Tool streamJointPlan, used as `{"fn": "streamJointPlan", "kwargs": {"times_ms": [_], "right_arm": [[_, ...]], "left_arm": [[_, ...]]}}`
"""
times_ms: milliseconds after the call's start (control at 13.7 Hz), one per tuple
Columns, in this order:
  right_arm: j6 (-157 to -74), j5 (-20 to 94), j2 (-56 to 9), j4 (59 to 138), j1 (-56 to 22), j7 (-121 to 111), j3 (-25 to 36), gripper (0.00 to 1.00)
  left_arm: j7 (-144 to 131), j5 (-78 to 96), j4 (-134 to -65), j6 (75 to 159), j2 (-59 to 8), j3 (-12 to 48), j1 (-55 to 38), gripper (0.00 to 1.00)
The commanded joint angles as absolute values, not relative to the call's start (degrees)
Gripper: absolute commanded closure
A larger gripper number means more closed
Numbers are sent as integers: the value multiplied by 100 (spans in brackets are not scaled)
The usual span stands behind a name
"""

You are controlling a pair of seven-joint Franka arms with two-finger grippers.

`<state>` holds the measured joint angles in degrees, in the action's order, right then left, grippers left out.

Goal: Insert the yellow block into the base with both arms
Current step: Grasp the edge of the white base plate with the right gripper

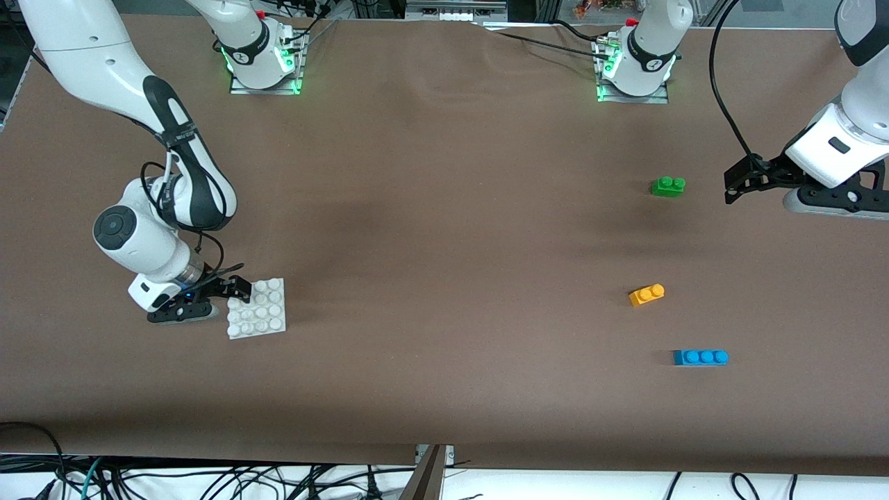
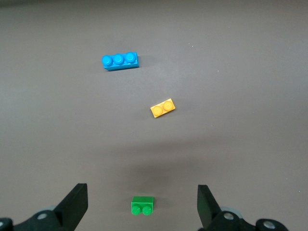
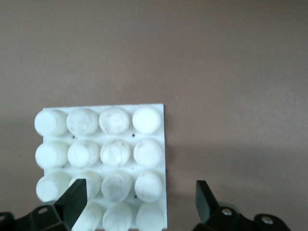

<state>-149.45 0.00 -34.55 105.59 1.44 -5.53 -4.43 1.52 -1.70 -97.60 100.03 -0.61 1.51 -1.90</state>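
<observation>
The right gripper [image 1: 239, 287] is hanging wide open over the base [image 1: 258, 310]; the left gripper [image 1: 736, 184] is waiting open and empty near the green brick [image 1: 668, 186], the yellow block [image 1: 646, 295] untouched.

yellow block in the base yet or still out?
Out. The yellow block lies studs-up on the bare table toward the left arm's end; the base sits apart toward the right arm's end, its studs uncovered.

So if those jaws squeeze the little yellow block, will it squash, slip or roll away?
Probably none of these. The yellow block looks like hard moulded plastic, so it should stay stiff. Its flat sides and flat bottom suggest it would slide rather than roll if nudged. It is small, so likely light, and its smooth faces could slip if gripped off-centre.
</observation>
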Motion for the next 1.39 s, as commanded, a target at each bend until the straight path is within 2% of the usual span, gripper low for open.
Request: {"fn": "streamJointPlan", "kwargs": {"times_ms": [0,512,658,950,1316], "right_arm": [[-14933,70,-3656,10257,185,-694,-475,0],[-15328,97,-4052,10160,176,-607,-492,1],[-15346,105,-4087,10160,167,-598,-492,5],[-15337,149,-4078,10204,132,-571,-510,20],[-15337,141,-4078,10213,-105,-62,-510,23]], "left_arm": [[167,-158,-9598,9905,-132,149,-202,0],[167,-158,-9598,9905,-132,149,-202,0],[167,-158,-9598,9905,-132,149,-202,0],[167,-158,-9598,9905,-132,149,-211,0],[167,-158,-9598,9774,-123,149,-193,0]]}}
